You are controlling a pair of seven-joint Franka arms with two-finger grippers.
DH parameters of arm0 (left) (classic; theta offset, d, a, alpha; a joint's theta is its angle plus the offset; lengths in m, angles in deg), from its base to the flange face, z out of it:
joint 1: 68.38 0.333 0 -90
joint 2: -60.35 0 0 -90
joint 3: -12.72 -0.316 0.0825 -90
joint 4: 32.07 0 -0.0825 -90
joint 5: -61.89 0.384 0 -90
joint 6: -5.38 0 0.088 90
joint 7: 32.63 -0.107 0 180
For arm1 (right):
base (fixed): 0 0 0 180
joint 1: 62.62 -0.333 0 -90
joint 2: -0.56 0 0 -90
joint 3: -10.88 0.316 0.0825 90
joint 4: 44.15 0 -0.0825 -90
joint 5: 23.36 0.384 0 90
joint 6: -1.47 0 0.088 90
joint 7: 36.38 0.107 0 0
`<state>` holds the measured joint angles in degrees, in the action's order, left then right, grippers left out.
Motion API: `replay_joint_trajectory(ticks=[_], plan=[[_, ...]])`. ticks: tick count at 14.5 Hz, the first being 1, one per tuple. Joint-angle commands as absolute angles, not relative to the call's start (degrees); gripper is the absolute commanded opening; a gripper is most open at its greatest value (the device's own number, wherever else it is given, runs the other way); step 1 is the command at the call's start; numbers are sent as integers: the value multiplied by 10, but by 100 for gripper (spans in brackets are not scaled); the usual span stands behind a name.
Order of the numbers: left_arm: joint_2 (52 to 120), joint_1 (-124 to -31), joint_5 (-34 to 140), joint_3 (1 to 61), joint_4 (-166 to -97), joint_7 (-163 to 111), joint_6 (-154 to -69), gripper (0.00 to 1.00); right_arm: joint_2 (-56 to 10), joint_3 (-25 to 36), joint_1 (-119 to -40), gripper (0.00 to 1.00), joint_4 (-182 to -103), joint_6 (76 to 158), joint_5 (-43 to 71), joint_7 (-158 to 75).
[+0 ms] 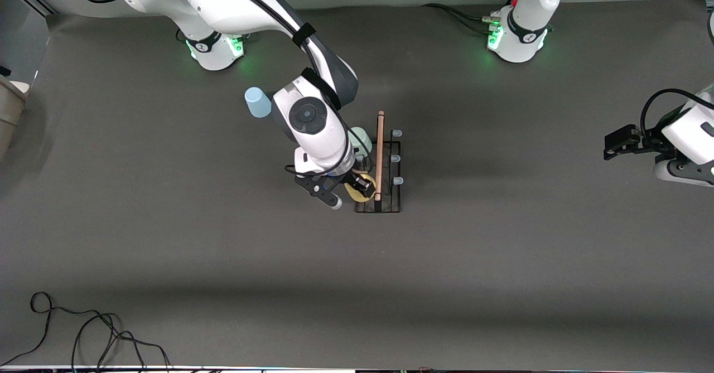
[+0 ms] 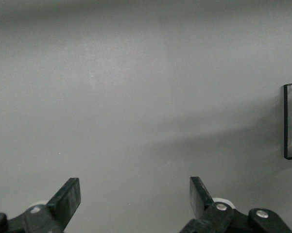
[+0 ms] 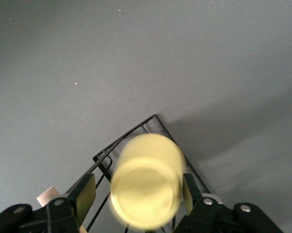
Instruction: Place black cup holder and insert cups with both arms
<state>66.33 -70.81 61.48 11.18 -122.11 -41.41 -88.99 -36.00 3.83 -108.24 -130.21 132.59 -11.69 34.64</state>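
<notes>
The black cup holder (image 1: 390,206) stands mid-table, its wooden rod (image 1: 380,155) along the top and its pale-tipped pegs (image 1: 396,158) pointing toward the left arm's end. My right gripper (image 1: 352,188) is over the holder's side toward the right arm's end. A yellow cup (image 3: 146,180) sits between its fingers (image 3: 85,190), blurred, with a gap showing at one pad, so the jaws stand open around it. The holder's wire frame (image 3: 136,131) lies under the cup. A pale green cup (image 1: 361,137) rests on the holder, partly hidden by the right arm. My left gripper (image 2: 135,194) waits open over bare table.
A light blue cup (image 1: 258,102) stands on the table beside the right arm, farther from the front camera than the holder. Loose black cable (image 1: 83,334) lies near the front edge at the right arm's end. The left gripper (image 1: 609,145) waits at the left arm's end of the table.
</notes>
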Motion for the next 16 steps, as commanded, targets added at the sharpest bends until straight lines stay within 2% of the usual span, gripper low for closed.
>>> replay_joint_trajectory(ticks=[1,6,10,16], plan=[[657,-710,613,111,-1224,-405,-884,100,-369,35,-1087,87,-1286,1326,-128,364],[657,-710,614,111,-1224,-405,-884,100,-352,33,-1077,87,-1284,1302,-128,347],[657,-710,616,111,-1224,-405,-887,100,-259,-4,-1071,87,-1283,1146,-128,236],[654,-709,629,111,-1232,-412,-892,100,-136,-134,-1071,88,-1284,926,-121,24]])
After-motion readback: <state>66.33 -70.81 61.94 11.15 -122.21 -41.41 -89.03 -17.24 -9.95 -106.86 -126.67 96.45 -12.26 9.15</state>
